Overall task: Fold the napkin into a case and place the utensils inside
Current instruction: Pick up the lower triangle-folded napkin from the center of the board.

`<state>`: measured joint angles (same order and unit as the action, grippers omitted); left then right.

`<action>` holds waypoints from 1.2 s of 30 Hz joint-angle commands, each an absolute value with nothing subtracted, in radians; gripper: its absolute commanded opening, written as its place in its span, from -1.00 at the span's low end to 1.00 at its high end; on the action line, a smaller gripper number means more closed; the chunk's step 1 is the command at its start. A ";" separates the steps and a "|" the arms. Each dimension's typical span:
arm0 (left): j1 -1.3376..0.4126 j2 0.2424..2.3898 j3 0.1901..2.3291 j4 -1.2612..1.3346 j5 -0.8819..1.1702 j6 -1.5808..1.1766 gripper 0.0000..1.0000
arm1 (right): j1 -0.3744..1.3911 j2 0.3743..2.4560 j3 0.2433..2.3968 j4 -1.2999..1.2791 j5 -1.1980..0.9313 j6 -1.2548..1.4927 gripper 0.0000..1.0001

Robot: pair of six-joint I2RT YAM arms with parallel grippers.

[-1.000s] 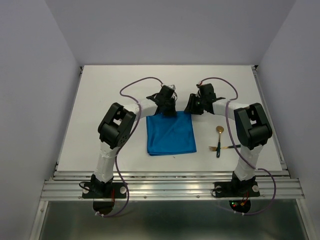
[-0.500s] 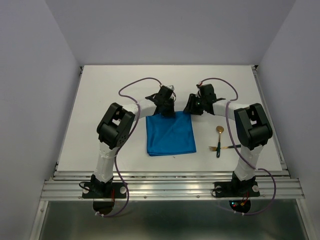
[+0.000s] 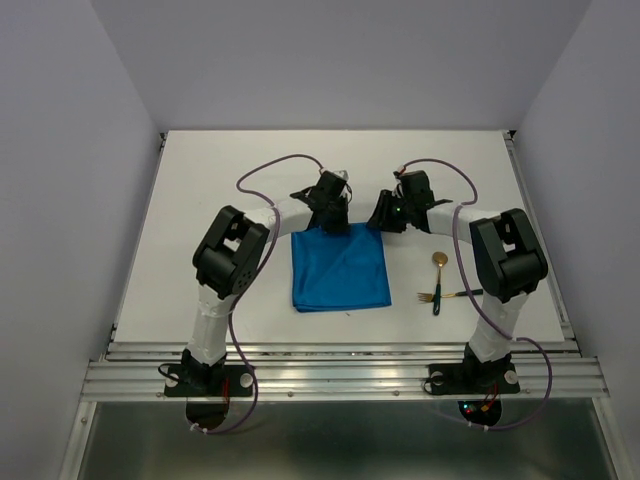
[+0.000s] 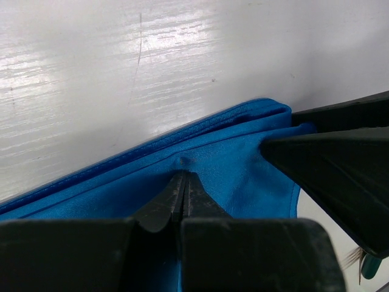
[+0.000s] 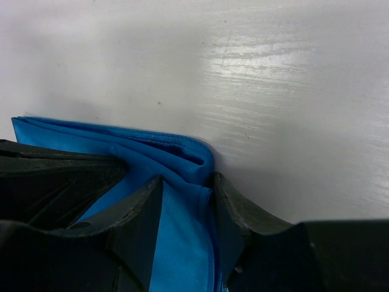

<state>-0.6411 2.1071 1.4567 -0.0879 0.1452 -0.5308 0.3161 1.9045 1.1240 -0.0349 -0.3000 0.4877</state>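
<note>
Top external view shows the folded napkin flat at the middle of the table. On its upper edge the left gripper is pinched tight on the cloth; at its upper-right corner the right gripper stands parted, fingers straddling the folded layers.

napkin plain royal blue, no pattern; spoon and fork gold heads, dark green handles; table white; arms white with black joints; cables purple
</note>
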 commanded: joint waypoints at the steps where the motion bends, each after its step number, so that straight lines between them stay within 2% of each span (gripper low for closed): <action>1: -0.641 2.000 1.474 -0.104 0.117 -0.503 -1.00 | 0.325 1.848 1.123 -0.012 -0.314 0.499 -0.24; 4: -0.643 1.997 1.493 -0.118 0.115 -0.497 -1.00 | 0.325 1.871 1.137 -0.012 -0.325 0.511 -0.63; 6: -0.646 2.002 1.502 -0.127 0.112 -0.492 -1.00 | 0.325 1.871 1.138 -0.011 -0.318 0.515 -0.71; 31: -0.643 2.092 1.465 -0.106 0.112 -0.476 -1.00 | 0.365 1.815 1.170 -0.068 -0.255 0.543 -0.76; 36: -0.641 2.051 1.431 -0.091 0.095 -0.486 -1.00 | 0.365 1.807 1.161 -0.071 -0.241 0.542 -0.76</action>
<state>-0.6418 2.0956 1.4559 -0.1196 0.1177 -0.4900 0.3573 1.8553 1.1324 -0.0772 -0.2623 0.5362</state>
